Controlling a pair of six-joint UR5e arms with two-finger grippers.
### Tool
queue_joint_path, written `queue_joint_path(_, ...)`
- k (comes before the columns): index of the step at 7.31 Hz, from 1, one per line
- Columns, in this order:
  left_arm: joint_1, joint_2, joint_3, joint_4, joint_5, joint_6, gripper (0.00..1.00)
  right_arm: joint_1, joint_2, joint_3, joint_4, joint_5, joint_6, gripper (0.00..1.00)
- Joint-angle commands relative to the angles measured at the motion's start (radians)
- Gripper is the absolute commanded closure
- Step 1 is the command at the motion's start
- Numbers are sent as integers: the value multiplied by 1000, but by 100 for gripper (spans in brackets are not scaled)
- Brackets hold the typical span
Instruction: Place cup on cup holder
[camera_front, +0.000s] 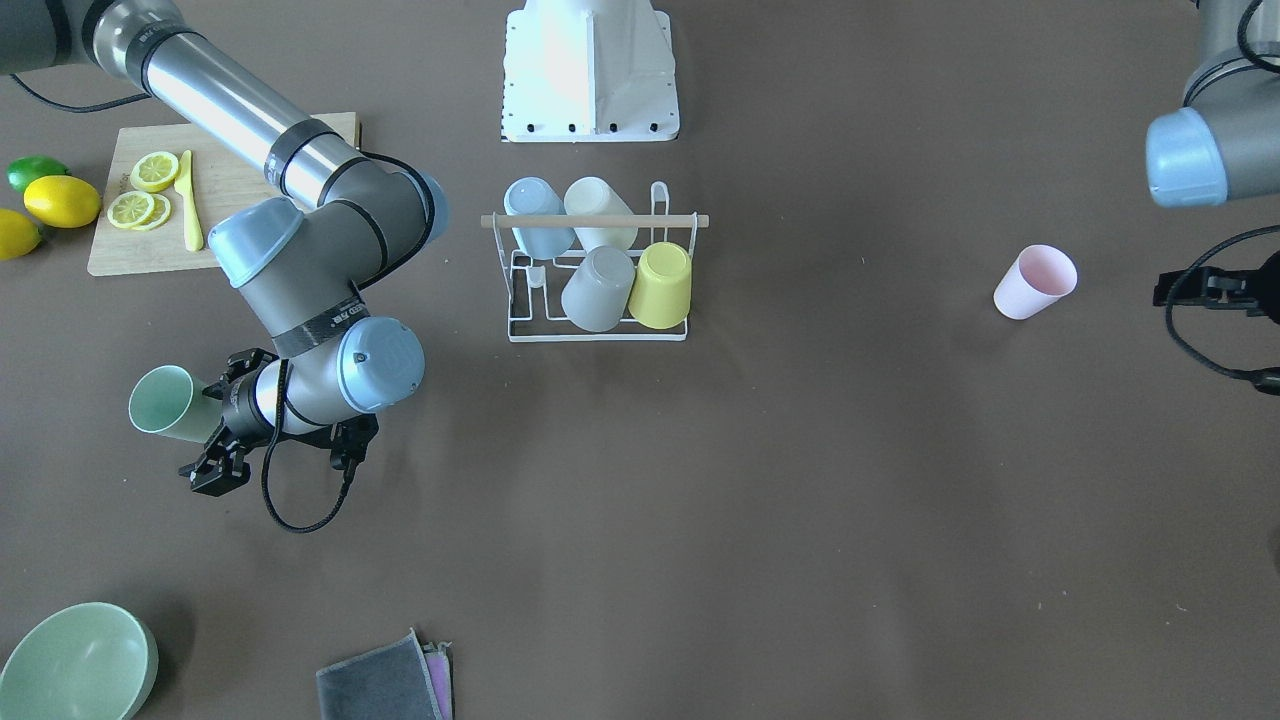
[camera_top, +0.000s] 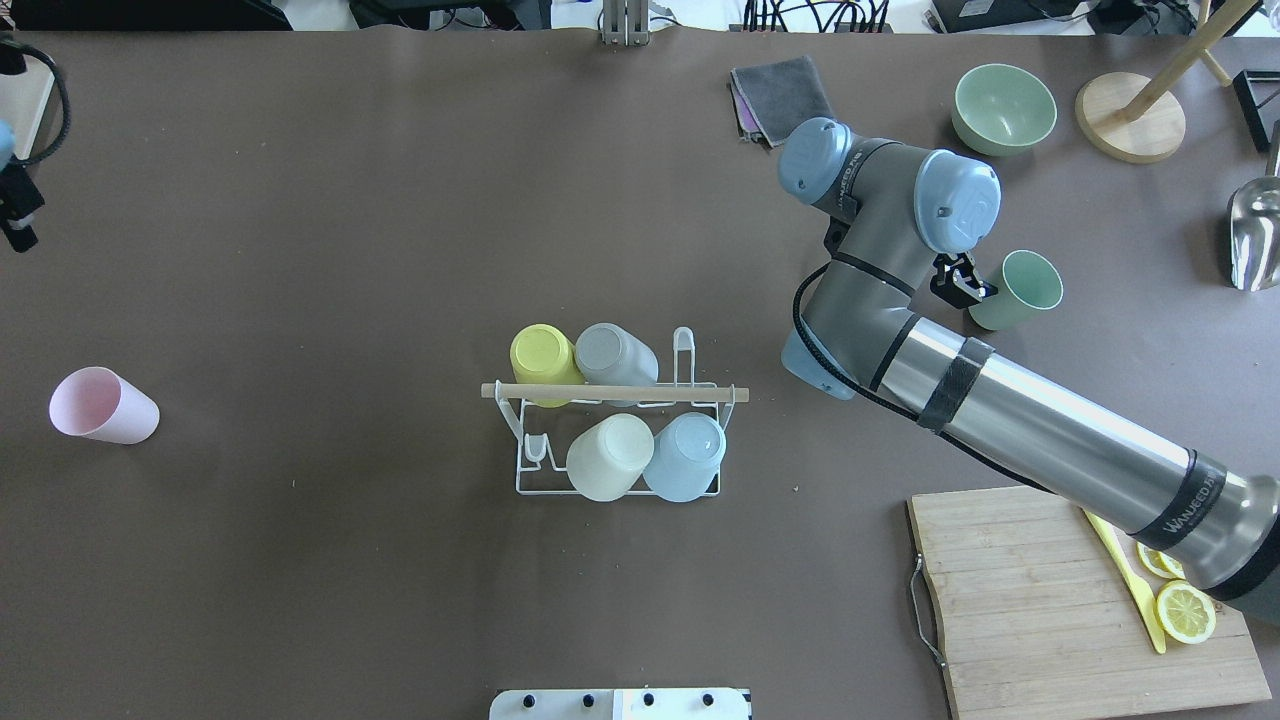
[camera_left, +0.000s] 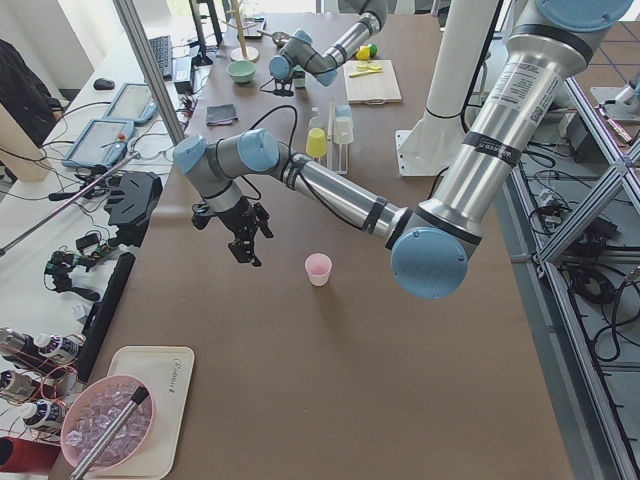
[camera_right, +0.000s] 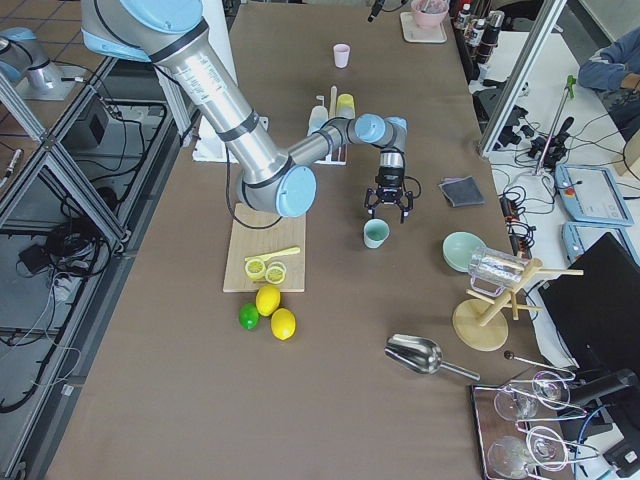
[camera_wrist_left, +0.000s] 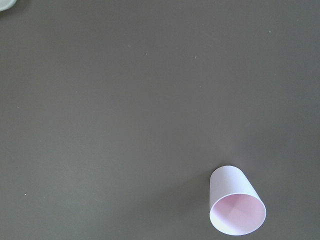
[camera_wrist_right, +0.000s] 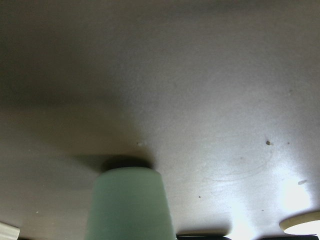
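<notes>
A mint green cup stands upright on the table, also seen in the overhead view and close up in the right wrist view. My right gripper is open right beside the cup, its fingers spread at the cup's side. The cup holder, a white wire rack with a wooden rod, stands mid-table and carries several upturned cups. A pink cup stands upright far off, below my left gripper, which is open, empty and away from it; it also shows in the left wrist view.
A cutting board with lemon slices and a yellow knife lies under my right arm. Whole lemons, a green bowl, a grey cloth, a wooden stand and a metal scoop sit near the table's edges.
</notes>
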Motion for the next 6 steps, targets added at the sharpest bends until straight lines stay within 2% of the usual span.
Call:
queue_joint_path(1, 71, -18, 51, 2, -13, -13, 2, 1, 7, 1, -1, 7, 3, 0)
queue_joint_path(2, 71, -18, 72, 1, -41, -11, 2, 3, 11, 4, -1, 26, 5, 0)
queue_joint_path(6, 150, -19, 147, -5, -55, -8, 2, 6, 9, 6, -11, 83, 17, 0)
